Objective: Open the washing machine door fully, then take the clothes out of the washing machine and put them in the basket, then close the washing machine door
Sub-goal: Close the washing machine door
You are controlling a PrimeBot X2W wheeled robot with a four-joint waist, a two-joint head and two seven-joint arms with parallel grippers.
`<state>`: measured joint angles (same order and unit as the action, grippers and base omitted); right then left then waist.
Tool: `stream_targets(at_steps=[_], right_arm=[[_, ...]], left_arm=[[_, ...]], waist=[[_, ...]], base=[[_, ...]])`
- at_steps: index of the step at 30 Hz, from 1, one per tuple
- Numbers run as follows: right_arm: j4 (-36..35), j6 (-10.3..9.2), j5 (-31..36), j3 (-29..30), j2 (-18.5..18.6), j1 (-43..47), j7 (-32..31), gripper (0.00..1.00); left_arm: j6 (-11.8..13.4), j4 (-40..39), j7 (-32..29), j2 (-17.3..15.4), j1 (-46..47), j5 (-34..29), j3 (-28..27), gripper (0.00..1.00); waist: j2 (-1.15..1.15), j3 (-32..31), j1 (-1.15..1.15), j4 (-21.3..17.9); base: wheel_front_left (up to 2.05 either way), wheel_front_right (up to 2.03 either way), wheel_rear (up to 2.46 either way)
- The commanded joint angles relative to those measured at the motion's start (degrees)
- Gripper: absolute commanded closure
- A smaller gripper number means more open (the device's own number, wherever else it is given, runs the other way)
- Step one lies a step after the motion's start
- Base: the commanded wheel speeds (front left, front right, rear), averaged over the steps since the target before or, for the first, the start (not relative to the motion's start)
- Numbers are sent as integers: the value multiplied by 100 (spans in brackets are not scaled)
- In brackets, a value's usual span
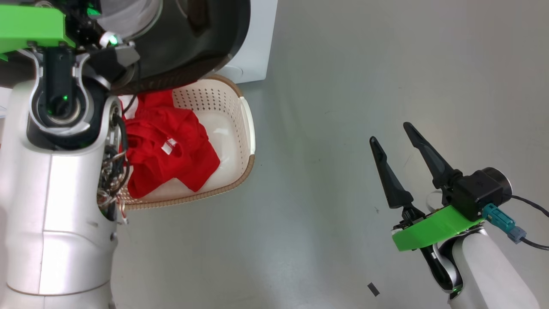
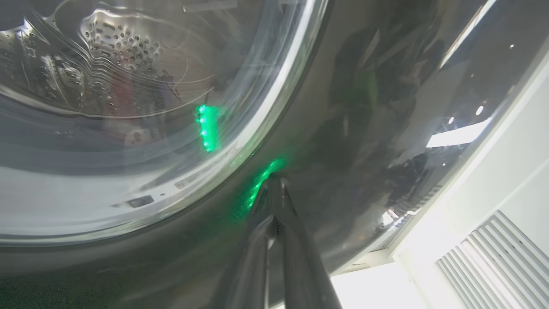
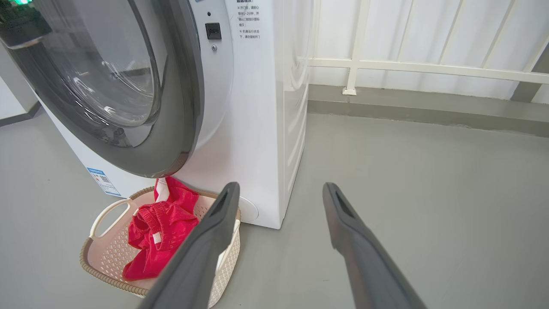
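The washing machine door's glossy black rim [image 2: 364, 107] and clear glass window [image 2: 128, 107] fill the left wrist view. My left gripper [image 2: 274, 182] is shut, its tips against that rim. The door [image 3: 180, 107] stands close to the front of the white washing machine [image 3: 257, 107]; I cannot tell whether it is latched. The cream basket [image 3: 103, 257] sits on the floor below the door, with the red clothes [image 3: 158, 231] lying in it. From the head the basket [image 1: 244, 128], the clothes [image 1: 167, 146] and the door [image 1: 193, 43] show too. My right gripper [image 1: 389, 132] hangs open over bare floor, holding nothing.
Grey floor stretches to the right of the machine. A white railing [image 3: 386, 66] and a low kerb run along the back. A small dark scrap [image 1: 373, 289] lies on the floor near my right arm. My pale left forearm [image 1: 55, 193] covers the basket's left side.
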<state>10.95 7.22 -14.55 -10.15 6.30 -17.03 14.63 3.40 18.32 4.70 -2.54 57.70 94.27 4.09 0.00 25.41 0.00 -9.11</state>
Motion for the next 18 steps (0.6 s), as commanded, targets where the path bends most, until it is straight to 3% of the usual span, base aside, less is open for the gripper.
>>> stream_targets(at_steps=[1, 3, 4, 5, 6, 18], right_arm=[[-128, 26, -99, -107, 24, -86, 37, 0], [-120, 26, -94, -86, 15, -72, 37, 0], [-112, 26, -92, -80, 10, -65, 37, 0], [-104, 26, -90, -74, 5, -57, 37, 0], [-98, 26, -89, -65, 1, -48, 37, 0], [-80, 26, -72, 54, -68, 174, 37, 0]], left_arm=[[-115, -121, -43, -160, 107, -15, -57, 100], [-140, -92, -68, -161, 13, -2, -55, 100], [-140, -85, -68, -166, -53, 4, -66, 82], [-139, -96, -63, -181, -130, -8, -68, 53], [-144, -124, -43, -191, -218, -21, -77, 0], [-210, -963, 219, -641, -1542, -958, 351, 0]], waist=[[0, -36, 0, 7], [0, -92, 0, 27], [0, -130, 0, 34], [0, -170, 0, 39], [0, -213, 0, 44], [0, -788, 0, 192]], base=[[0, 0, 0], [0, 0, 0], [0, 0, 0], [0, 0, 0], [0, 0, 0], [0, 0, 0]])
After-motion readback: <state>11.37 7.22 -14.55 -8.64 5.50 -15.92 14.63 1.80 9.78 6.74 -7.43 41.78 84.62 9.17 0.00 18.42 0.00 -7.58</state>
